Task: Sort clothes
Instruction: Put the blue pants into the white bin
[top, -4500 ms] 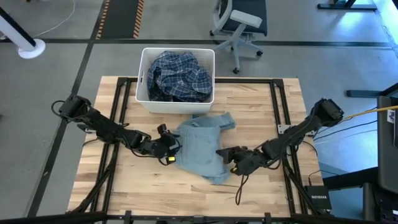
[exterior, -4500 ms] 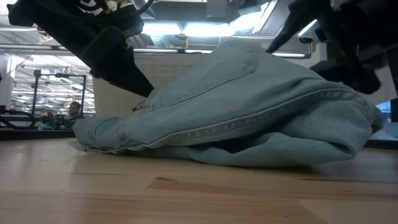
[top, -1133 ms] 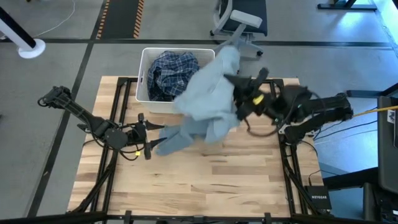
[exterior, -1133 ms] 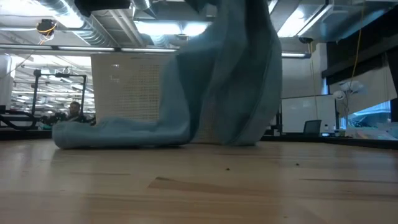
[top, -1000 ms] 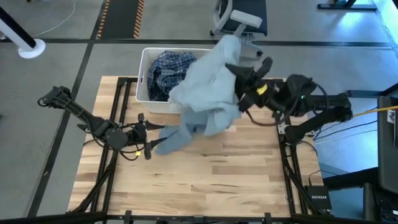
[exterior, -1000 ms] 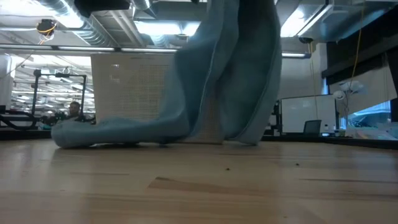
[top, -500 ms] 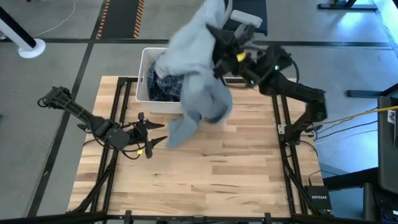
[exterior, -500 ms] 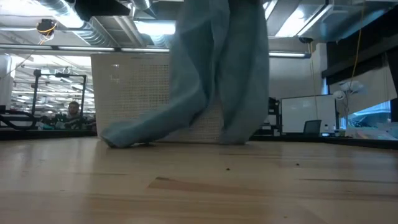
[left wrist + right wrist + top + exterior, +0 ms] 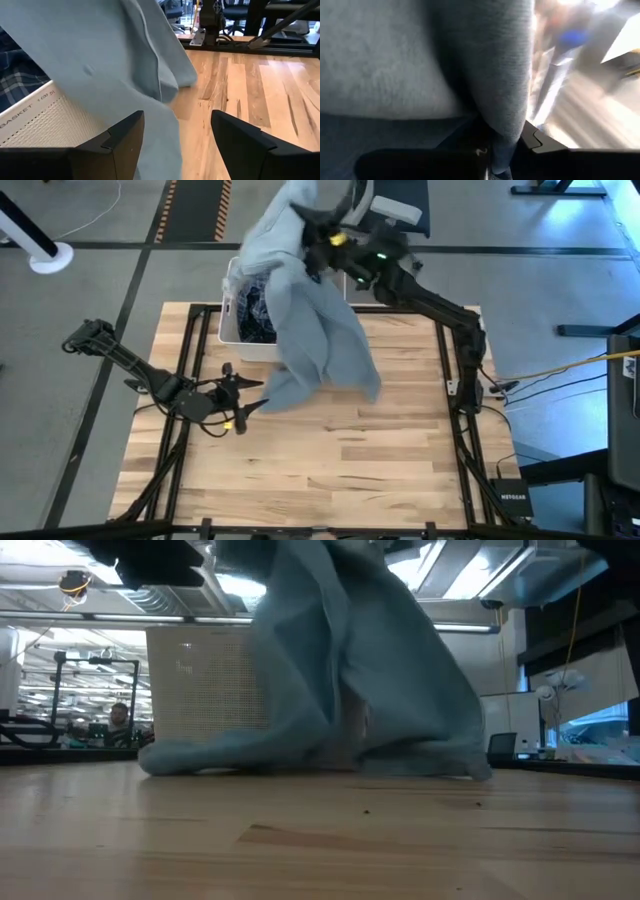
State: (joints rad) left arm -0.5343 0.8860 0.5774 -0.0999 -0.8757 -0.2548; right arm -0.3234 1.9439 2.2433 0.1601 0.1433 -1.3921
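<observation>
The light blue denim piece (image 9: 315, 330) hangs from my right gripper (image 9: 315, 228), which is shut on it high above the white bin (image 9: 228, 330). Its lower end (image 9: 200, 758) trails on the table in front of the bin. The navy-white plaid shirt (image 9: 255, 308) lies inside the bin. My left gripper (image 9: 252, 396) hovers open, well above the table's left part, with the denim's lower end (image 9: 165, 130) reaching into the gap between its fingers; whether it touches them I cannot tell. My right gripper pinches a bunched fold of the denim (image 9: 506, 125) between its two fingers, several layers thick. It holds the piece by its upper part, well above the bin. The cloth hangs below in long folds, and its lowest part (image 9: 280, 392) rests on the table.
The bin's perforated wall (image 9: 40, 122) stands close beside my left gripper. An office chair (image 9: 390, 220) stands on the floor beyond the table's far edge. Bare wood (image 9: 330, 470) fills the table's near half.
My right gripper has swung toward the table's far edge and left, from over the table's right part to above the bin, carrying the denim. The cloth's hanging part has followed and flared out; its lower end has dragged along the table toward the bin.
</observation>
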